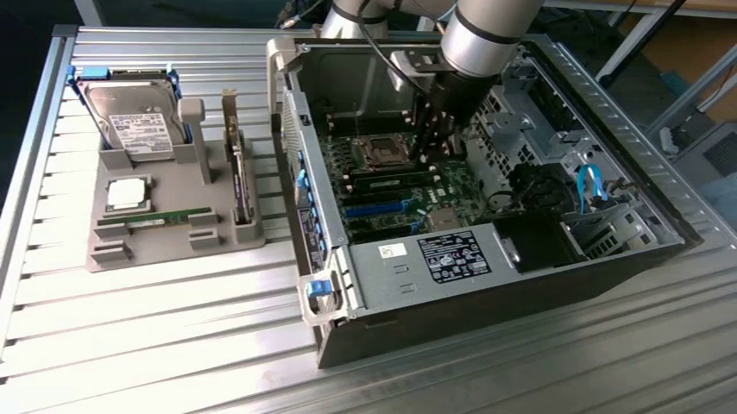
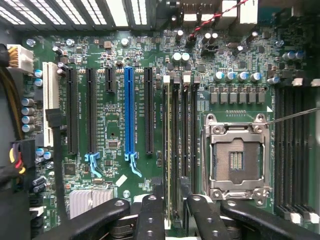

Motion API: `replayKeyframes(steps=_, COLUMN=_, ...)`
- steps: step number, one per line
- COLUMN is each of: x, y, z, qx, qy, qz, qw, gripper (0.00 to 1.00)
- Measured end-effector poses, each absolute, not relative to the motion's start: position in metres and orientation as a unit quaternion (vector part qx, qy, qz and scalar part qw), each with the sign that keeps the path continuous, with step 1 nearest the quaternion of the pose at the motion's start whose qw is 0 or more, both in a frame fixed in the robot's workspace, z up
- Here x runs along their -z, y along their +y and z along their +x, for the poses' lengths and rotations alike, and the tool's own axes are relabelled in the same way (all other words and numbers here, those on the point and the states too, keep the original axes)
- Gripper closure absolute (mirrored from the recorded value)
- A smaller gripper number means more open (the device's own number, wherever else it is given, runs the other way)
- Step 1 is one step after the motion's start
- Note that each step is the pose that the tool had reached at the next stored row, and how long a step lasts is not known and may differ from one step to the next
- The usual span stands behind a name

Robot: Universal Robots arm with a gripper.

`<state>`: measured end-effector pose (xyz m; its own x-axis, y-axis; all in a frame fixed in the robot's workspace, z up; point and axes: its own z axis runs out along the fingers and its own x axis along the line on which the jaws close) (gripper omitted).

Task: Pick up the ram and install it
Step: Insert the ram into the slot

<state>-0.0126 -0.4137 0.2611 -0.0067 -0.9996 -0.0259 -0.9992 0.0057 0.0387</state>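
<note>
A long green ram stick (image 1: 155,218) stands on its long edge in the grey holder (image 1: 173,250) at the exterior view's left, beside the open computer case (image 1: 484,259). My gripper (image 1: 444,148) hangs inside the case, low over the motherboard's memory slots (image 1: 392,179) next to the CPU socket (image 1: 381,153). In the wrist view the gripper (image 2: 175,212) is open, its black fingers (image 2: 150,215) on either side of a thin stick (image 2: 169,150) that stands on edge in one memory slot. I cannot tell whether the fingers touch it. The neighbouring memory slots (image 2: 189,135) look bare.
The holder also carries a hard drive (image 1: 136,125), a square silver CPU (image 1: 127,193) and an upright dark expansion card (image 1: 240,185). Inside the case are the empty CPU socket (image 2: 235,157), a blue expansion slot (image 2: 129,115), the power supply (image 1: 455,254) and blue cables (image 1: 589,185).
</note>
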Motion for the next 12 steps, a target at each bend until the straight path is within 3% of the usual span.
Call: replayKeyframes(steps=12, x=-0.288, y=-0.414, z=-0.013, qx=0.023, qy=-0.709, qz=0.705, qw=0.004, gripper=0.75)
